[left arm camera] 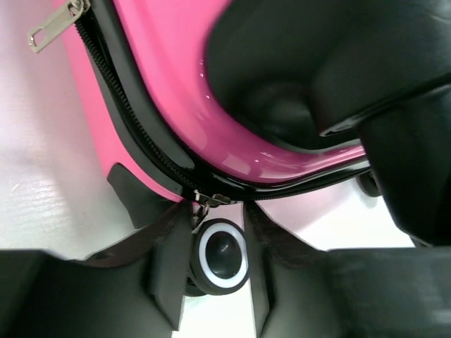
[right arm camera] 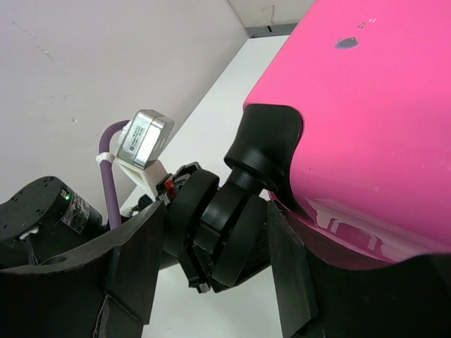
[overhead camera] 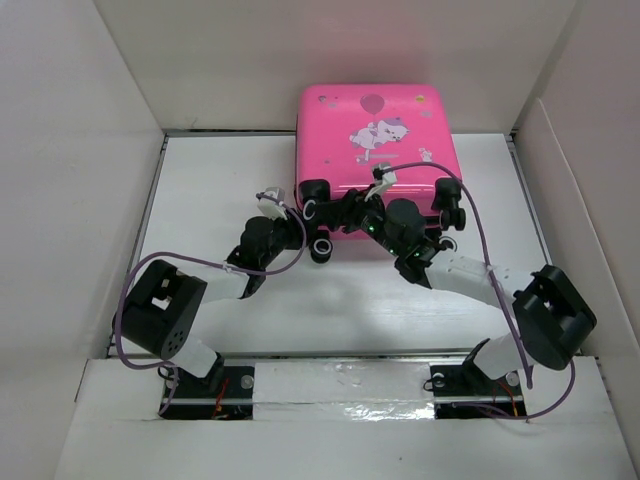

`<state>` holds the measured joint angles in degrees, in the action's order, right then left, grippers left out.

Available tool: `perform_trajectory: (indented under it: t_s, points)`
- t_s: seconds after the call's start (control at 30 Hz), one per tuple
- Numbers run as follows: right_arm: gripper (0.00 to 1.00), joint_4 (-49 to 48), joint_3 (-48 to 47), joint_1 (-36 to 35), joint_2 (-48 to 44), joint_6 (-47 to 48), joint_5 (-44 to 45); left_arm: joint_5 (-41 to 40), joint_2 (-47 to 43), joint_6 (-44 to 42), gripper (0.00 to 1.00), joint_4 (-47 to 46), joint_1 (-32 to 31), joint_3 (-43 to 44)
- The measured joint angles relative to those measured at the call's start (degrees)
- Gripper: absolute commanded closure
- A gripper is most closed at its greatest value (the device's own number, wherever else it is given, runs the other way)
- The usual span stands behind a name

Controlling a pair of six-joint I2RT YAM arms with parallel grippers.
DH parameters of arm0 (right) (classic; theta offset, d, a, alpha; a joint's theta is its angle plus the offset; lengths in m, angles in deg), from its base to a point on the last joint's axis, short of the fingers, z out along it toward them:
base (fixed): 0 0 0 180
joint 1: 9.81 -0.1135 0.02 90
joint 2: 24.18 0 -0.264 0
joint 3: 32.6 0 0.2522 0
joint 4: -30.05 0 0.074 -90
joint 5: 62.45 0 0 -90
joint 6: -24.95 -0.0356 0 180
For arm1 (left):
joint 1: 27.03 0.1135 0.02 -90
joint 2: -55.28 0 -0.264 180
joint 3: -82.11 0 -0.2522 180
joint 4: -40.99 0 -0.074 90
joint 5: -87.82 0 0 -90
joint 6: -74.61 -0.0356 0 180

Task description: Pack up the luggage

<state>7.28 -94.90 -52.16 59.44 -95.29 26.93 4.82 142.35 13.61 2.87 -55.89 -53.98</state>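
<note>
luggage (overhead camera: pixel 375 135) zip partly open, no legible writing | left gripper (left arm camera: pixel 211 278) apart | right gripper (right arm camera: pixel 211 282) apart

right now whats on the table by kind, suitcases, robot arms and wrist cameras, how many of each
Pink suitcases: 1, the luggage, lying flat with its zip partly open.
Robot arms: 2, with the left arm's fingers and the right arm's fingers both at the suitcase's near wheeled edge.
Wrist cameras seen from above: 2, left wrist camera and right wrist camera.
Total: 5
</note>
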Motion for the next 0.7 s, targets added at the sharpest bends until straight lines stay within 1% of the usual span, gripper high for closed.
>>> perform_trajectory:
  t_s: [0.07,0.1,0.17,0.27,0.33,0.4,0.47,0.7]
  points:
    - [0.41,-0.1,-0.2,0.0,0.2,-0.3,-0.2,0.0,0.0,0.0,0.75,-0.2,0.0,0.0]
    - [0.41,-0.3,-0.2,0.0,0.4,-0.7,-0.3,0.0,0.1,0.0,0.79,-0.2,0.0,0.0]
    - [0.36,-0.8,-0.2,0.0,0.8,-1.2,-0.6,0.0,0.2,0.1,0.81,-0.2,0.0,0.0]
    - [0.34,-1.9,-0.2,0.0,1.6,-1.5,-1.3,-0.1,0.2,0.1,0.86,-0.1,0.0,0.0]
    - [0.33,-2.6,-0.2,0.0,2.0,-1.6,-1.6,-0.2,0.2,0.0,0.93,0.1,0.0,0.0]
    - [0.28,-2.9,-0.2,0.0,2.3,-1.7,-1.8,-0.4,0.2,-0.1,1.0,0.6,0.0,0.3]
    - [0.24,-2.9,-0.2,0.0,2.7,-1.6,-2.1,-0.8,0.2,-0.3,1.0,1.0,0.0,0.3]
    - [0.23,-2.8,-0.3,0.3,5.9,-2.4,-3.6,-1.1,0.2,-0.9,1.0,1.1,0.0,0.3]
